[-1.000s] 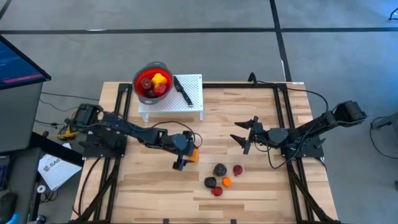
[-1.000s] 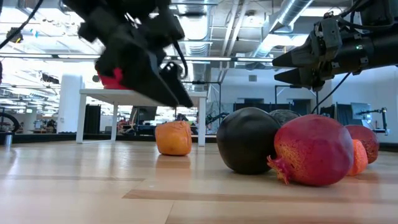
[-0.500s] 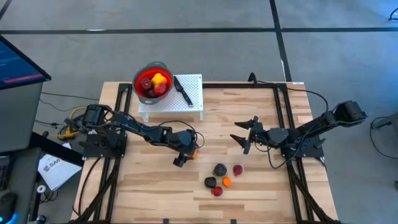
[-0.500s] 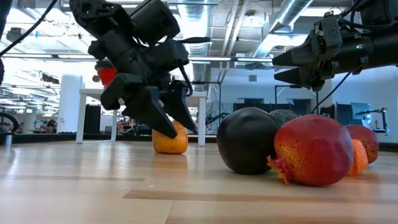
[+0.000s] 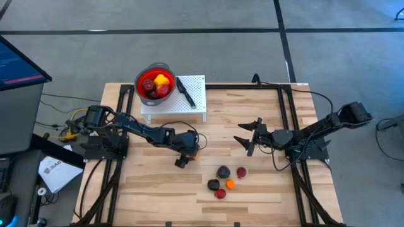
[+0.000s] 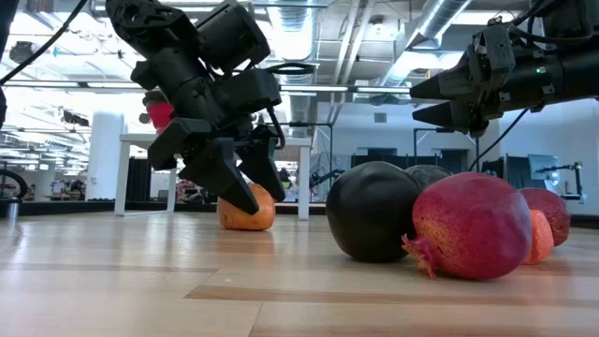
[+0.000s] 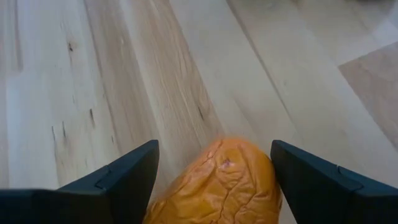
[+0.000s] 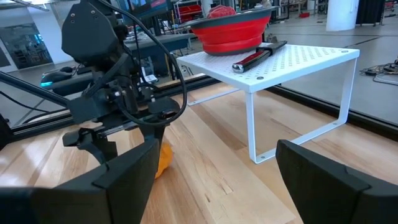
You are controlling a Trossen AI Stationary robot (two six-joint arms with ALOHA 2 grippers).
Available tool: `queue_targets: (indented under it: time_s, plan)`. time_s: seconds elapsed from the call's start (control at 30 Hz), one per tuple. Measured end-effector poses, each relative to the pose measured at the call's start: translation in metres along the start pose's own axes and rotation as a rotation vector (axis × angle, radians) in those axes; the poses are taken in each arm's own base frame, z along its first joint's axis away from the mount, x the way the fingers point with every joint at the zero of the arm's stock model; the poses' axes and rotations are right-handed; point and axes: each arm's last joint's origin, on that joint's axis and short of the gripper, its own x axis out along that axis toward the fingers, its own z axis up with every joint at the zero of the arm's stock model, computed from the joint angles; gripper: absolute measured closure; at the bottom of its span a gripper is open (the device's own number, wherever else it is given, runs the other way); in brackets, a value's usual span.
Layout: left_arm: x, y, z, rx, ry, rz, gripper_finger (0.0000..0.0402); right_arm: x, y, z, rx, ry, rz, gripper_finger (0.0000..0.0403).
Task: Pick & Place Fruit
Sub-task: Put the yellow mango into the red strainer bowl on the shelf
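left wrist view is showing the left gripper [image 7: 211, 180] with its fingers spread wide on either side of the wrinkled orange fruit [image 7: 217, 183], not closed on it, seemingly lining up for a grasp on the wooden table [image 5: 158, 183]. the fruit is sitting on the table by the white rack [image 5: 199, 101] carrying the red bowl [image 5: 154, 84], likely its destination. the right gripper [image 5: 247, 140] is waiting spread and empty above the table, near the remaining fruits [image 5: 225, 180].
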Motion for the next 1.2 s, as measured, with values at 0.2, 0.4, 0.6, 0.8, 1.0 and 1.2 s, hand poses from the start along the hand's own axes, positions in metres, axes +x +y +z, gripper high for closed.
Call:
queue_targets:
  time_s: [0.2,0.4,0.6,0.8,1.0,1.2]
  plan:
    - [-0.001,-0.002,-0.008,0.004,0.099,0.012,0.0100,0.000,0.000,0.000,0.000,0.000,0.000,0.0085]
    - [-0.002,-0.003,-0.013,0.031,0.162,0.016,0.0100,0.000,0.000,0.000,0.007,0.000,0.000,0.0085]
    - [-0.008,-0.004,-0.017,0.012,0.222,0.007,0.0100,0.000,0.000,0.000,0.011,0.000,0.000,0.0085]
    - [-0.032,-0.003,-0.022,-0.019,0.321,0.035,0.0101,0.000,0.000,0.000,0.010,0.001,0.000,0.0085]
    - [-0.051,0.000,-0.014,-0.146,0.269,0.089,0.0118,0.000,0.000,0.000,0.010,0.000,0.000,0.0085]
    - [-0.047,0.000,-0.017,-0.250,0.284,0.127,0.0143,0.000,0.000,0.000,0.008,0.000,0.000,0.0085]
